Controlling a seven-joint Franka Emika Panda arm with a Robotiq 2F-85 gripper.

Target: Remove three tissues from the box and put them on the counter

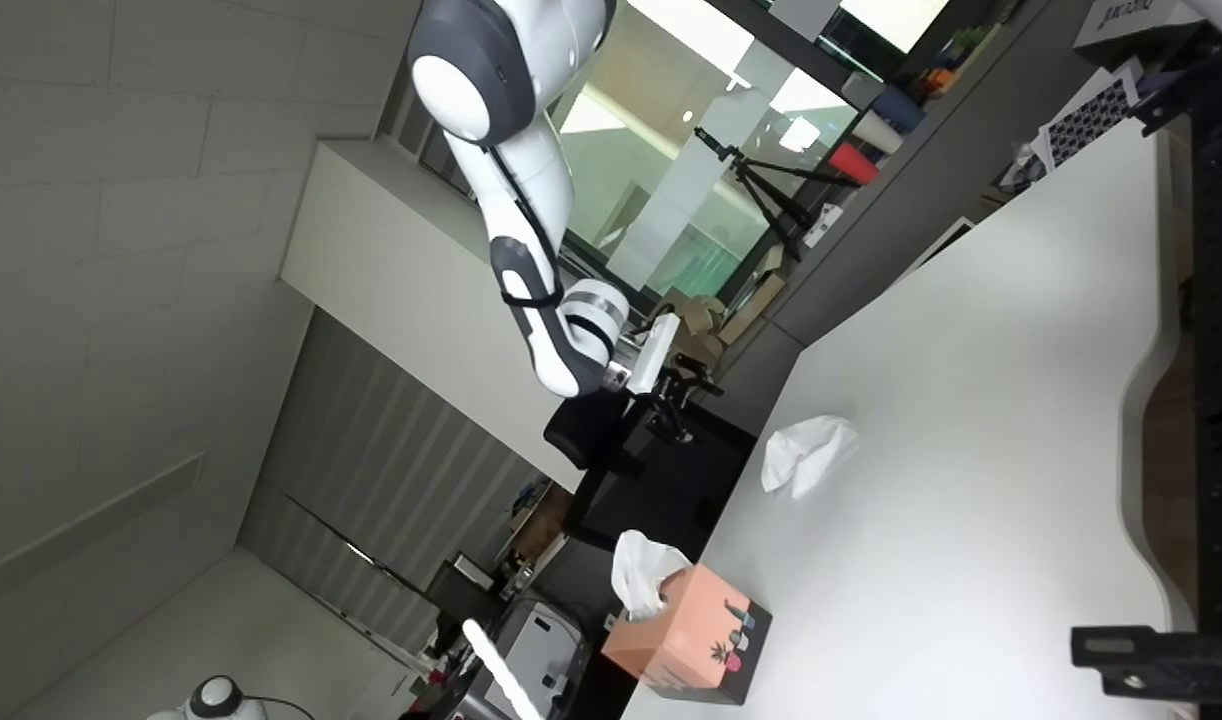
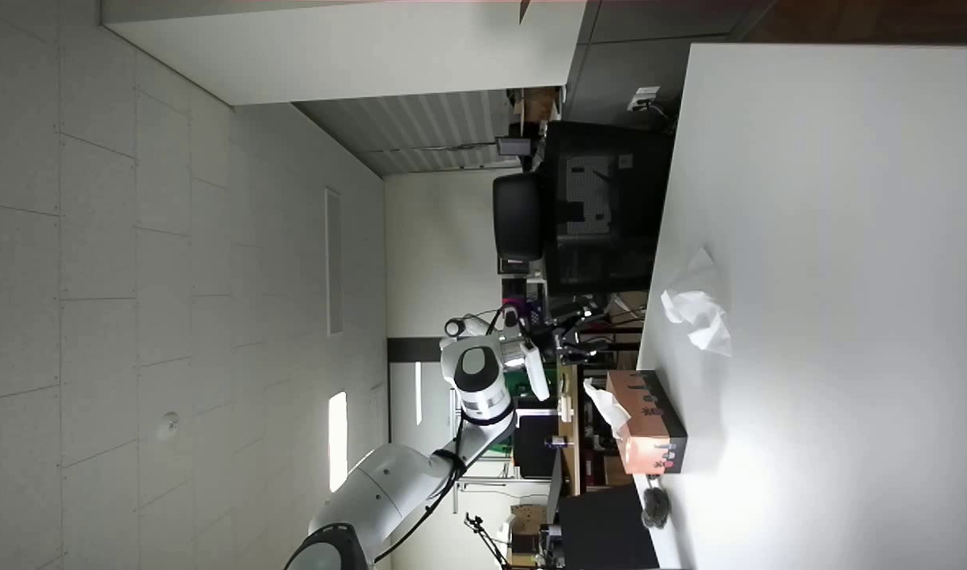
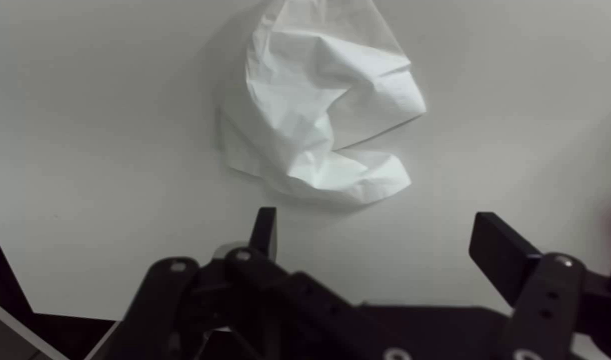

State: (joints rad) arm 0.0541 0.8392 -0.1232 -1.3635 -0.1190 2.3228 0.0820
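There's a tissue (image 3: 315, 105) down on the counter (image 1: 971, 450), crumpled and loose, lying near the box (image 1: 706, 625) but apart from it! Call that one of three, by my reckoning, though from here the folds could hide another. Two to go, then. Over the counter hangs the gripper (image 3: 375, 213), jaws spread wide, nothing between them, ready, you'd think, for a fresh pick. And look at the box, standing on the counter by the edge: a white tuft (image 1: 639, 570) pokes out of its top, which ought to be the next one to go for.
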